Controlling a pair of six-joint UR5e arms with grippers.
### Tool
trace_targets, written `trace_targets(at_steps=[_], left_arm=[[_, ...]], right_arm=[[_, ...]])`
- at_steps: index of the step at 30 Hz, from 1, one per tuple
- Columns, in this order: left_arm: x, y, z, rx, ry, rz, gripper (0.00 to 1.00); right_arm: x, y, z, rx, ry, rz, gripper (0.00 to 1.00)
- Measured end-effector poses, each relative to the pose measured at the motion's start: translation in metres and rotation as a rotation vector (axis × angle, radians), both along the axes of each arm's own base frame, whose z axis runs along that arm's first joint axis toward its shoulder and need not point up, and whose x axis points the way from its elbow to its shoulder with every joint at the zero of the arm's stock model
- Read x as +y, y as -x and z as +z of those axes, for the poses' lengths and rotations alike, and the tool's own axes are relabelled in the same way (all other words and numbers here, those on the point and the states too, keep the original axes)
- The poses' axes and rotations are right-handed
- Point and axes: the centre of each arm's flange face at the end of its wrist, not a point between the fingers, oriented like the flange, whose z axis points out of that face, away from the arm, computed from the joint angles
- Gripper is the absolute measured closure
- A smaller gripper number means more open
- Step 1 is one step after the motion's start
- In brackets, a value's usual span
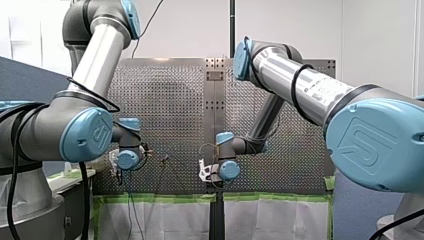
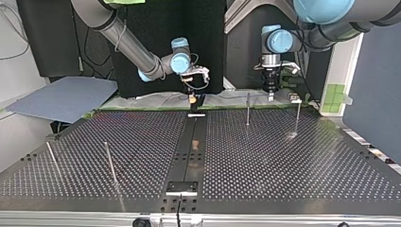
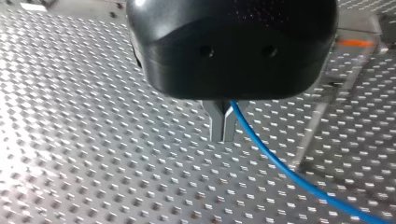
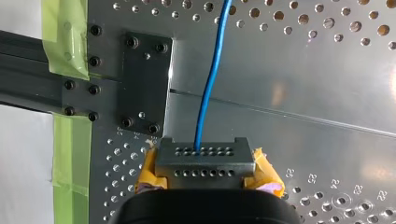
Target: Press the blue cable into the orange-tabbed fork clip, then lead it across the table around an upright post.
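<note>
Left hand (image 3: 223, 136) points straight down, clenched on the blue cable (image 4: 206, 93) — right hand (image 4: 205, 161) grips it too.

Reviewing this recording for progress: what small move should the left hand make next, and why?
Probably ease my left hand toward the orange-tabbed clip: its fingers pinch the blue cable, which is not in the clip yet, while my right hand grips the cable's perforated end block.
</note>
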Motion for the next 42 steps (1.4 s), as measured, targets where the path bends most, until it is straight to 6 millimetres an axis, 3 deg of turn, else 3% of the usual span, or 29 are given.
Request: trace_targets(at_steps=[6,25,34,42], left_arm=[[-0.004,0.0,0.005,-0.019,-0.005,-0.009,1.0],[-0.014,0.018,-0.058,0.081,-0.036,-0.036,1.0],[-0.019,0.011,-0.06,0.072,-0.034,-0.061,1.0],[-0.023,0.009,-0.06,0.07,-0.033,-0.081,1.0]], right_arm=[[-0.002,0.001,0.0,-0.008,-0.004,-0.007,1.0],[-0.004,0.003,0.0,-0.024,-0.014,-0.016,1.0],[-0.013,0.011,-0.003,-0.032,-0.021,-0.041,1.0],[-0.017,0.028,-0.03,-0.009,-0.051,-0.095,1.0]])
